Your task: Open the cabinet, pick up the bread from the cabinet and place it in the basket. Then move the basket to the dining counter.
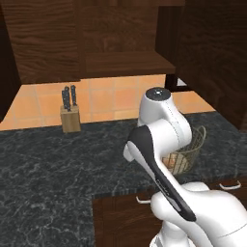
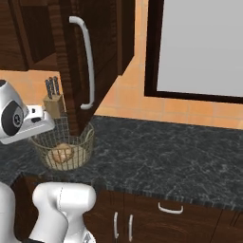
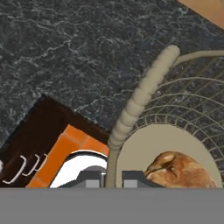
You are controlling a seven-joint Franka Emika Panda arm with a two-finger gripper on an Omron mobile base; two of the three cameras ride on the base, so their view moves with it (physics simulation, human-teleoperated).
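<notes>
One bread (image 3: pixel 183 170) roll lies inside the basket (image 3: pixel 144 94), on its pale base just right of the end effector (image 3: pixel 113 178). Both fingertips (image 3: pixel 89 178) are clenched on the basket's rim, one each side of the wire. Beneath them lies the black marbled tabletop (image 3: pixel 65 48). Beyond, the cabinet (image 2: pixel 78 57) door stands open.

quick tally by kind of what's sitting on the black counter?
basket: 1
bread, inside the basket: 1
knife block: 1
Total: 3
</notes>
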